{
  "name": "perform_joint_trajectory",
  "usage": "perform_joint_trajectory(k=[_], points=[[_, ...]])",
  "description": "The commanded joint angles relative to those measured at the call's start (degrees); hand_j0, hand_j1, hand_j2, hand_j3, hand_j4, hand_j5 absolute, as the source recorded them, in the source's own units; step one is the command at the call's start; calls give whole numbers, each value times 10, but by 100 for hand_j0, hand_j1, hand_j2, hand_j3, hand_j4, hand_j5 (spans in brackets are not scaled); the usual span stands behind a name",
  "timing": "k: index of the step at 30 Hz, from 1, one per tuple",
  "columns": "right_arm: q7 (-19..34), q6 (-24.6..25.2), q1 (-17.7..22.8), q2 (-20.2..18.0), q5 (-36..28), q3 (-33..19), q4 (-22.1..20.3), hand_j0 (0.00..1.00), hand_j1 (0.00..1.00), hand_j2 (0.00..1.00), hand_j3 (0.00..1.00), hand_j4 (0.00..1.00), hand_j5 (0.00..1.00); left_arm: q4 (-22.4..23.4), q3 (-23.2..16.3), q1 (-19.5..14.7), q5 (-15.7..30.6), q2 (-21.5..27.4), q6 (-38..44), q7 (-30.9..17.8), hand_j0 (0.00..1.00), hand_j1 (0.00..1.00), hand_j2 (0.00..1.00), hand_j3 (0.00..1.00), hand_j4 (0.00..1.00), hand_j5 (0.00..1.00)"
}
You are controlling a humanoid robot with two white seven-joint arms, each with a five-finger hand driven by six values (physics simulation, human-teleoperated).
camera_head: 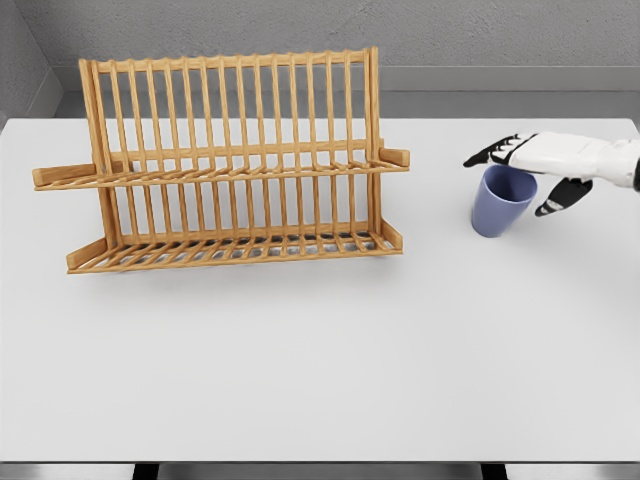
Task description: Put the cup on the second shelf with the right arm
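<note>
**Ana:** Since we only have the head view, start at the right of the frame. Where is the cup (501, 200)?

**Ben:** At the right middle, standing on the white bench (320, 380), slightly tilted, mouth up. It sits well apart from the rack (225, 160), which fills the upper left and centre.

**Ana:** And the right hand (545, 165)?

**Ben:** It comes in from the right edge, palm down, just over the cup's rim. Its fingers (487, 154) are spread and reach past the rim toward the left; the thumb hangs down at the cup's right side. I can't tell whether anything touches the cup, but the fingers are apart, not clamped on it.

**Ana:** Left arm?

**Ben:** Not in sight.

**Ana:** So how far along are we?

**Ben:** Early, I'd judge. The cup is still on the bench, not yet grasped or lifted. The rack's two slatted shelves, one low near the bench and one at mid height, both hold nothing.

**Ana:** What's left?

**Ben:** Nearly everything: closing on the cup, lifting it, carrying it left across the bench, and setting it on the second shelf. Which tier counts as second, I can't say from this.
</note>
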Motion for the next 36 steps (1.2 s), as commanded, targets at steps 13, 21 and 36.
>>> perform_joint_trajectory(k=[13, 21, 36], points=[[0, 2, -25, 32, 11, 32, 47, 100, 100, 100, 100, 100, 100, 1, 0, 0, 0, 0, 0, 0, 100, 100, 100, 100, 100, 100], [0, 2, -26, 32, 11, 34, 47, 74, 74, 74, 74, 74, 74, 0, 0, 0, 0, 0, 0, 0, 100, 100, 100, 100, 100, 100], [0, 2, -36, 31, 10, 31, 44, 68, 68, 68, 68, 68, 68, 1, 0, 0, 0, 0, 0, 0, 100, 100, 100, 100, 100, 100]])
